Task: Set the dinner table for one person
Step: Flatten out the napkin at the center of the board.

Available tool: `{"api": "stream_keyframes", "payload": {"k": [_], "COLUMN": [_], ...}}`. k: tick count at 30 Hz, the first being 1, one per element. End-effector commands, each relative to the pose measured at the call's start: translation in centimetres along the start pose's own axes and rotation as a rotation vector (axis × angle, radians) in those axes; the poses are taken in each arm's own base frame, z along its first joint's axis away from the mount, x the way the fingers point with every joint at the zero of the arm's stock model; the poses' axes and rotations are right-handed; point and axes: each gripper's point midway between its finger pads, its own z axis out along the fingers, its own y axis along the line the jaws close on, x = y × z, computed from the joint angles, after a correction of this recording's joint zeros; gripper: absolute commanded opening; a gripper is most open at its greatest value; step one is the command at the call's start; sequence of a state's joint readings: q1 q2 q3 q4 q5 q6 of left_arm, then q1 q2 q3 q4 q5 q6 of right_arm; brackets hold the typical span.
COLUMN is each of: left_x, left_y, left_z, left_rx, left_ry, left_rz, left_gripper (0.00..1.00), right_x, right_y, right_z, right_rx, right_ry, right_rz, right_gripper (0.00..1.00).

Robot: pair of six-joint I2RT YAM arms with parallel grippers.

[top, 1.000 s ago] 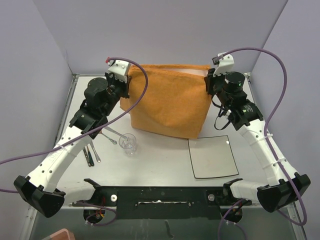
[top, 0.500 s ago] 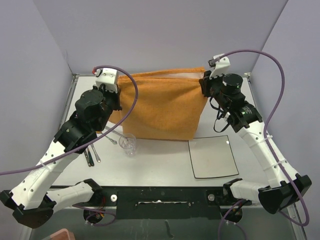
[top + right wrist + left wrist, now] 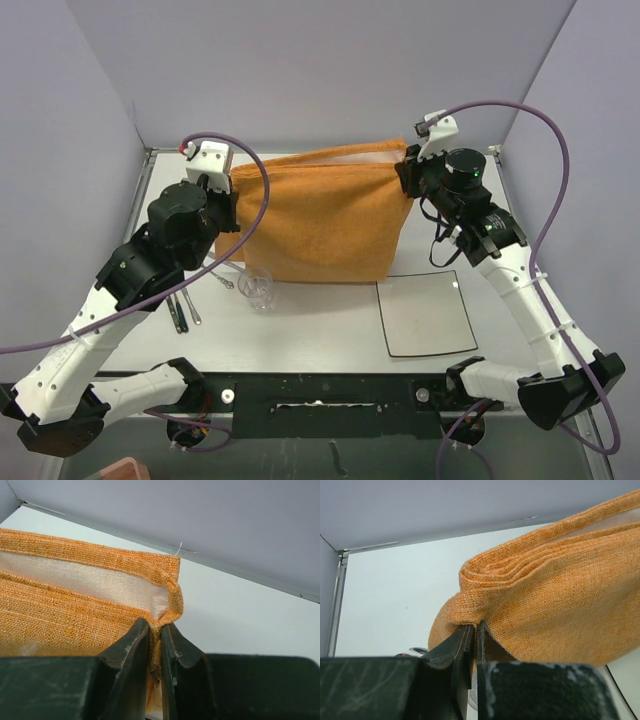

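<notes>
An orange folded cloth mat [image 3: 320,215] hangs stretched between my two grippers above the back of the white dinner table [image 3: 320,325]. My left gripper [image 3: 228,190] is shut on the mat's left corner [image 3: 470,615]. My right gripper [image 3: 408,172] is shut on its right corner [image 3: 167,607], where the pale lining shows. A clear glass [image 3: 256,288] stands just under the mat's lower left edge. Cutlery [image 3: 185,305] lies left of the glass, partly hidden by my left arm. A small square white plate [image 3: 427,313] lies at the front right.
Grey walls enclose the table at the back and both sides. Purple cables loop from both wrists. The black arm base bar [image 3: 320,385] runs along the near edge.
Both grippers still hold the mat up; the left gripper moved left and toward the front, so the mat now hangs taut.
</notes>
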State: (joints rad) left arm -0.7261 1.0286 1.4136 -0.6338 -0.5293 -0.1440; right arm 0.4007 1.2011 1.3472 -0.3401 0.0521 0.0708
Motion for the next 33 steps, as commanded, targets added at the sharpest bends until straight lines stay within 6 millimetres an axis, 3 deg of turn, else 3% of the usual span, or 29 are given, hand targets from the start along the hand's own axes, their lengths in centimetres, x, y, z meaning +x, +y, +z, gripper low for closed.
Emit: {"api": "stream_keyframes", "payload": {"k": [1, 5, 12, 15, 24, 33], "left_x": [-3.0, -2.7, 0.5, 0.8, -1.1, -0.1], "left_y": [2.8, 3.4, 4.2, 4.3, 3.7, 4.4], "left_z": [-3.6, -5.0, -6.7, -7.0, -6.5, -6.9], "left_rx": [-0.049, -0.037, -0.006, -0.005, 0.011, -0.027], "left_ry": [-0.059, -0.057, -0.053, -0.029, -0.048, 0.01], "left_rz": [-0.034, -0.06, -0.08, -0.07, -0.039, -0.048], "left_gripper": [0.0, 0.0, 0.0, 0.0, 0.0, 0.0], "right_x": [-5.0, -5.0, -1.6, -1.0, -1.9, -2.2], "right_y": [-3.8, -3.2, -2.4, -2.8, -3.5, -3.4], "right_z": [-2.7, -3.8, -6.6, -7.3, -6.6, -6.1], "right_rx": [0.163, 0.135, 0.106, 0.119, 0.154, 0.144], "right_ry": [-0.132, -0.135, -0.109, -0.095, -0.092, -0.093], "right_rz": [-0.023, -0.002, 0.037, 0.011, -0.017, -0.035], "right_gripper": [0.0, 0.0, 0.0, 0.0, 0.0, 0.0]}}
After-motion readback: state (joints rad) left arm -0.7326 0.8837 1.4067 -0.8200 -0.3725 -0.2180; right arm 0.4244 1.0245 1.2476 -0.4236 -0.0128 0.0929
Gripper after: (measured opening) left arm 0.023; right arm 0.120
